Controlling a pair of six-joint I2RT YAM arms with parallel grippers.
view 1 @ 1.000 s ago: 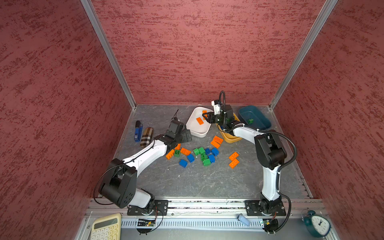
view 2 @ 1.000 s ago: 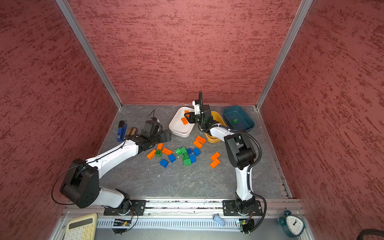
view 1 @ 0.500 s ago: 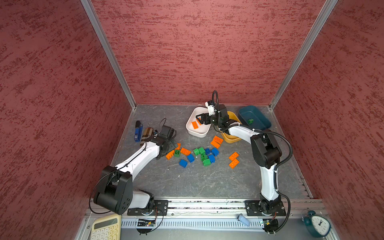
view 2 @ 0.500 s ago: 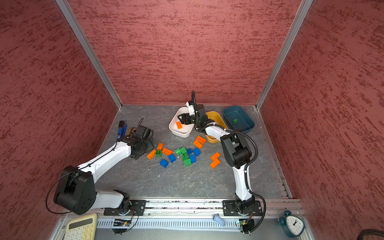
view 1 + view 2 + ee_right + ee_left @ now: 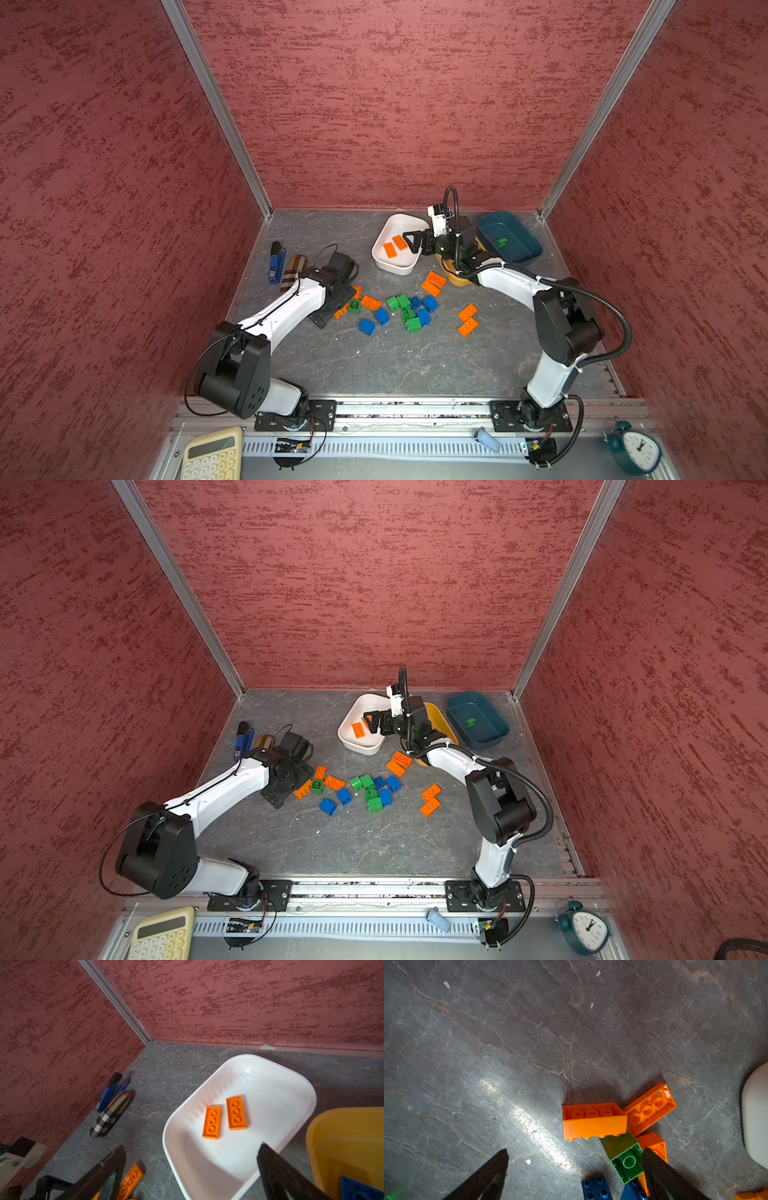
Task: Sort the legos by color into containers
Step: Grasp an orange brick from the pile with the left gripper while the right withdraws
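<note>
**Colour sort at an early stage; both grippers empty.**
The left gripper (image 5: 575, 1153), jaws spread wide and holding nothing, hangs low at the edge of the loose legos (image 5: 399, 307). An orange brick (image 5: 593, 1124) lies just ahead of it and a green brick (image 5: 626, 1163) just beside one fingertip. Most bricks lie unsorted on the table (image 5: 374, 365). The white tub (image 5: 380, 259) holds two orange bricks (image 5: 395, 246), and the right gripper (image 5: 192, 1147), wide open and empty, hangs over its rim. The mustard tub (image 5: 440, 719) shows a blue brick (image 5: 357, 1190). The teal tub (image 5: 532, 249) holds one green brick (image 5: 501, 242).
</note>
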